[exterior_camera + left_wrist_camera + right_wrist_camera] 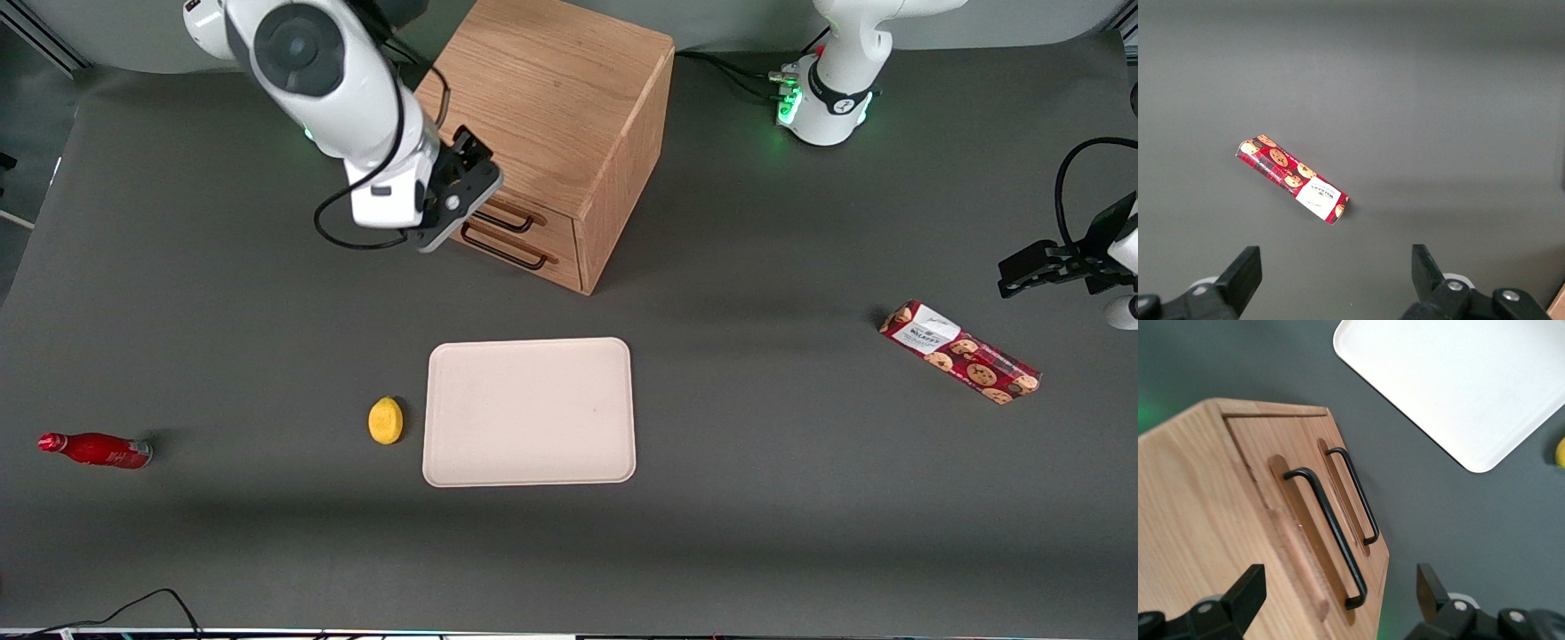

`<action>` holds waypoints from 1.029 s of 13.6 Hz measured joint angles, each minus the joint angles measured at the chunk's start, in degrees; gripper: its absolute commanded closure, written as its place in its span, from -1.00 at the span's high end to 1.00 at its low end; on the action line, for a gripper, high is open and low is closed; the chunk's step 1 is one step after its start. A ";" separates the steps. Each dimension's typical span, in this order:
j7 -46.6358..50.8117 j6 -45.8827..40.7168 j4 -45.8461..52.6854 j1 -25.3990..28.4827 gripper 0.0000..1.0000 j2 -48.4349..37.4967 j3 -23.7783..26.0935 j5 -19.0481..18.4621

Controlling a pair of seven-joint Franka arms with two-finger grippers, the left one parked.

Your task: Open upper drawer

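the worktop [765, 533] is a dark grey sheet filling the front view, w/ lots of bare room in the lower half of the frame. the cabinet [556, 107] sits top centre, turned at an angle so its two fronts face toward the working arm's end and the front camera; probably set that way so the arm can pull straight out w/o crossing the tray.

the tray [531, 412] lies flat at frame centre, nearer the front camera than the cabinet, w/ a clear strip of worktop between them. that strip looks like enough room for a drawer to slide out.

the upper drawer [1281, 513] is the topmost front, shut flush w/ the cabinet edge; its handle [1328, 533] is a thin black wire bar standing off a shallow recess, so fingers can go around it. the lower drawer [1338, 487] has the same bar, just beside, so easy to grab the wrong one.

gripper [462, 191] hovers just in front of the drawer fronts, upper left of centre in the front view, fingers [1248, 590] spread apart and holding nothing, handles still below them.

small stuff: cookie box [958, 353] toward the parked arm's end, red bottle [96, 450] at the left edge, lemon [386, 420] just beside the tray. all well apart from the pull path.
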 measured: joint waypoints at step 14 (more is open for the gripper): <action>-13.35 0.01 -8.97 -4.69 1.00 4.17 -0.36 9.79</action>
